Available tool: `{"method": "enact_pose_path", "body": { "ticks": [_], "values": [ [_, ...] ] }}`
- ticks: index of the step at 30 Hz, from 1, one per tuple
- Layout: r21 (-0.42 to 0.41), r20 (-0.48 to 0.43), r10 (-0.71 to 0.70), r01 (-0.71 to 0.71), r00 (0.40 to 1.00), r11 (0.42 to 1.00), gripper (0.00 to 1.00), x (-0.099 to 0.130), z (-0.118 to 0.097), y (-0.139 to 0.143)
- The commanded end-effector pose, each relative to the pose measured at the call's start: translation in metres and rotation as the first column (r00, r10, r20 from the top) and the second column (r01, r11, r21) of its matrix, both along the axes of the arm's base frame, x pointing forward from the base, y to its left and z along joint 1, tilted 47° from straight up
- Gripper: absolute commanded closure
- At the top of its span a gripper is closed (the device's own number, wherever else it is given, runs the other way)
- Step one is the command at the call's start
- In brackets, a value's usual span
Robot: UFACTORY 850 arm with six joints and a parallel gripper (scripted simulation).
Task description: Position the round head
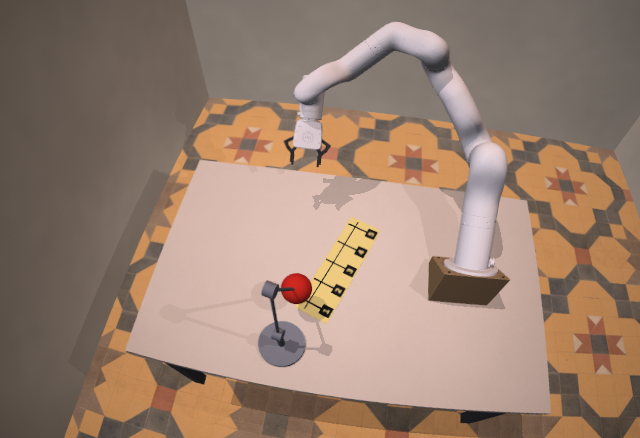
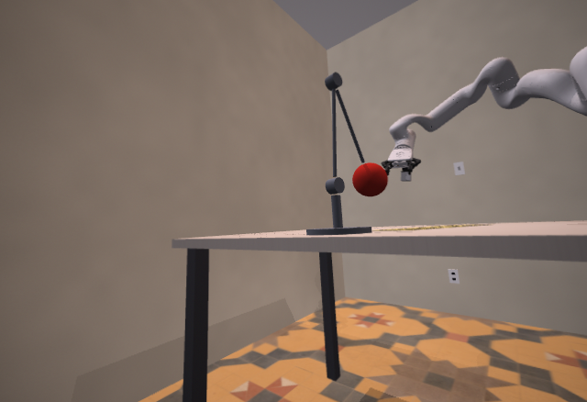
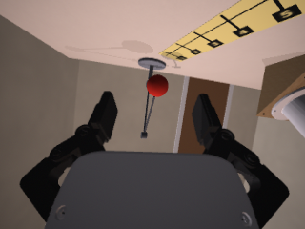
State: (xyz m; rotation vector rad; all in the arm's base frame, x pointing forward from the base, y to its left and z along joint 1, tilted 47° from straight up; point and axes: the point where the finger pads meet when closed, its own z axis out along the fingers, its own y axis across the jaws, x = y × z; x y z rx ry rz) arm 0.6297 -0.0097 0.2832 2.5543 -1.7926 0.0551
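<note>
The lamp's red round head (image 1: 296,288) (image 2: 370,179) (image 3: 157,86) hangs in the air, well above the bench, near the mark 1 end of the yellow strip (image 1: 345,245). The lamp's lower arm stands nearly upright from its grey foot (image 1: 289,354) (image 2: 318,231) (image 3: 160,65); the upper arm slopes down from the elbow joint (image 1: 269,289) (image 2: 333,81) (image 3: 144,135) to the head. My gripper (image 1: 305,162) (image 3: 154,102) is open and empty, raised near the bench's back edge, apart from the lamp. In the exterior view the head partly covers one finger.
The brown base block (image 1: 460,287) (image 3: 281,83) of my arm stands on the bench (image 1: 413,361) (image 2: 426,247), right of the strip. A wall rises beyond the bench's left side. Shadows of the lamp and arm fall across the bench.
</note>
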Motion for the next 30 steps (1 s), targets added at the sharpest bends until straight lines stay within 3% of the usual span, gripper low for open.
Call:
{"method": "enact_pose_path", "body": {
  "ticks": [1,14,30],
  "values": [
    [0.011,0.014,-0.025,0.025,1.000,1.000,0.00,-0.001,-0.007,0.009],
    [0.025,0.031,-0.062,0.062,0.998,0.998,0.00,-0.031,-0.059,0.081],
    [0.054,0.054,-0.125,0.122,0.991,0.991,0.00,-0.048,-0.105,0.147]
  ]
}}
